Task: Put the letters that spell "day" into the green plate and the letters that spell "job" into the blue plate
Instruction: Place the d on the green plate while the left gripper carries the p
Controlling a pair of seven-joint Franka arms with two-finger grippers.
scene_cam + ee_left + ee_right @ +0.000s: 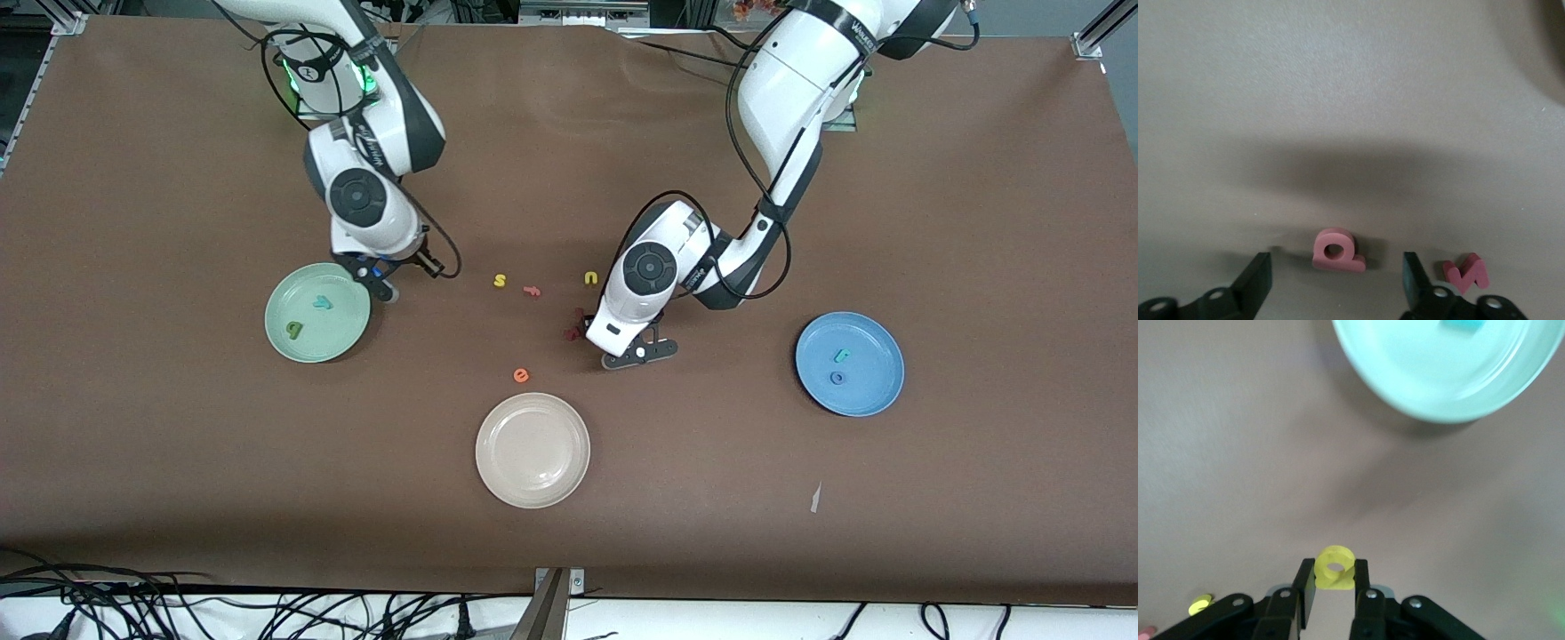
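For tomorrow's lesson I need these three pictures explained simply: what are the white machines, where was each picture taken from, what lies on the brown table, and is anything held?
Two white robot arms stand at a brown table. One picture looks down from high up; the others come from cameras on each wrist. The right gripper, beside the pale mint-green plate, is shut on a small yellow foam letter "a". The left gripper is open around a pinkish-red foam letter "b" lying on the table, not yet held. The green plate holds an olive "d" and teal "y"; the sky-blue plate holds a teal "j" and blue "o". A cream-white plate and spare letters also lie there.
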